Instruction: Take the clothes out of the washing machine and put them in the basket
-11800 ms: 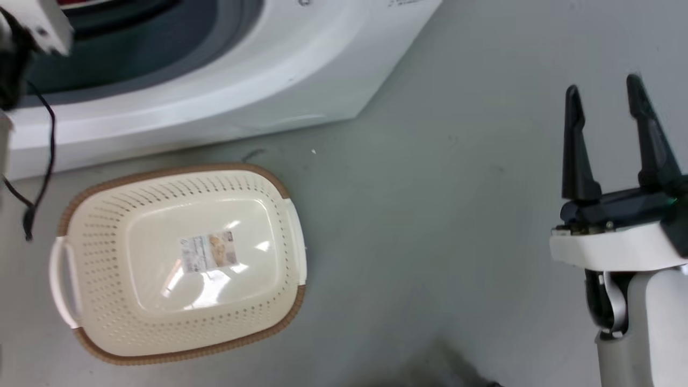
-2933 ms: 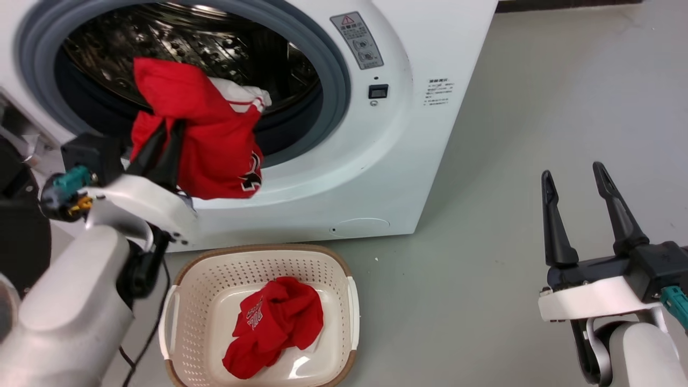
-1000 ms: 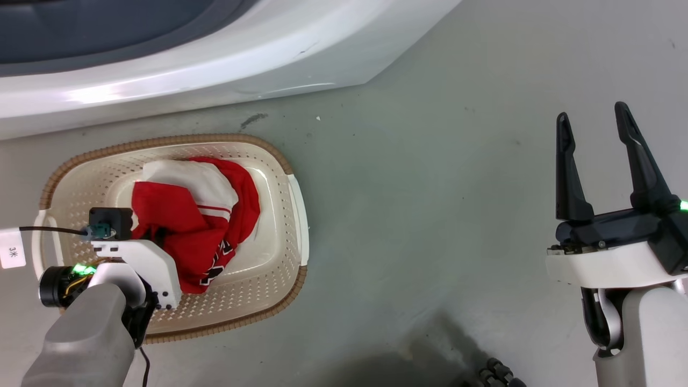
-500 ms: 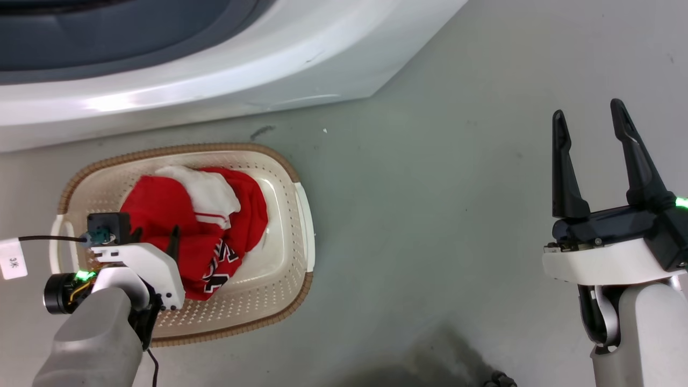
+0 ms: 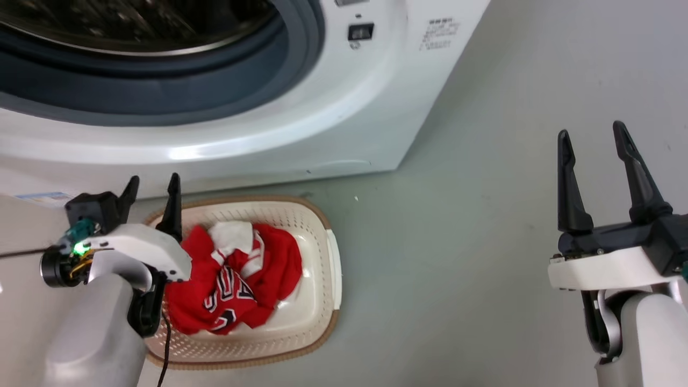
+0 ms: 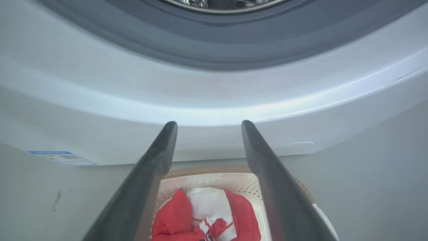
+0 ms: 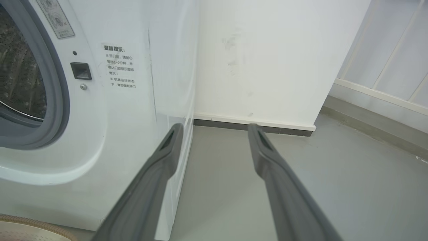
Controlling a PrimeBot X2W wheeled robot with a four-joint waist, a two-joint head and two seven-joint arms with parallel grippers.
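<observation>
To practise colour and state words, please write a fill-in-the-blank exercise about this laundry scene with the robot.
1. The clothes in the basket are mostly ____ in colour.
2. The left gripper, near the basket, is ____ and holds nothing.
3. The washing machine has an outer body that is ____.
Missing words: red; open; white.

washing machine top cut off, basket left end hidden
</observation>
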